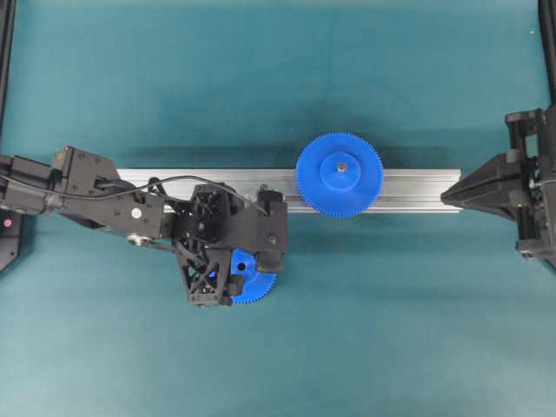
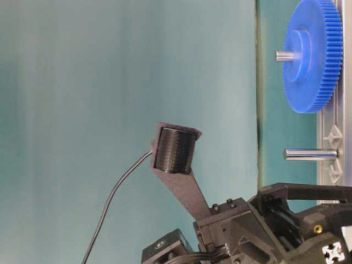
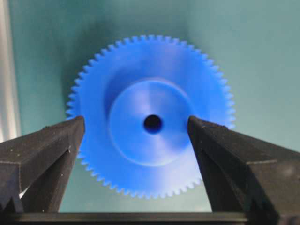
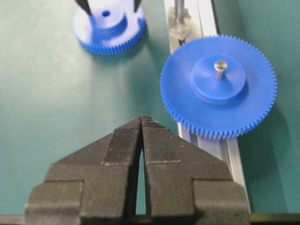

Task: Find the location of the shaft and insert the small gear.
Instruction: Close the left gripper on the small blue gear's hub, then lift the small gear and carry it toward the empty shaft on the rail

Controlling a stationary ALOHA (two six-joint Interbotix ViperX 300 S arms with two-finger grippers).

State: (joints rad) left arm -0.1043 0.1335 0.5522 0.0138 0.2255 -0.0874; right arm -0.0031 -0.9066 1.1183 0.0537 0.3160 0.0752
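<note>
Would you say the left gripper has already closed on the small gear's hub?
No; the left gripper stands open, its fingers on either side of the small gear hub with gaps showing.

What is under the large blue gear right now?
The large blue gear sits on the aluminium rail, which shows on either side of it. A grey pin rises through its hub. How the pin is fixed to the rail is covered by the gear.
</note>
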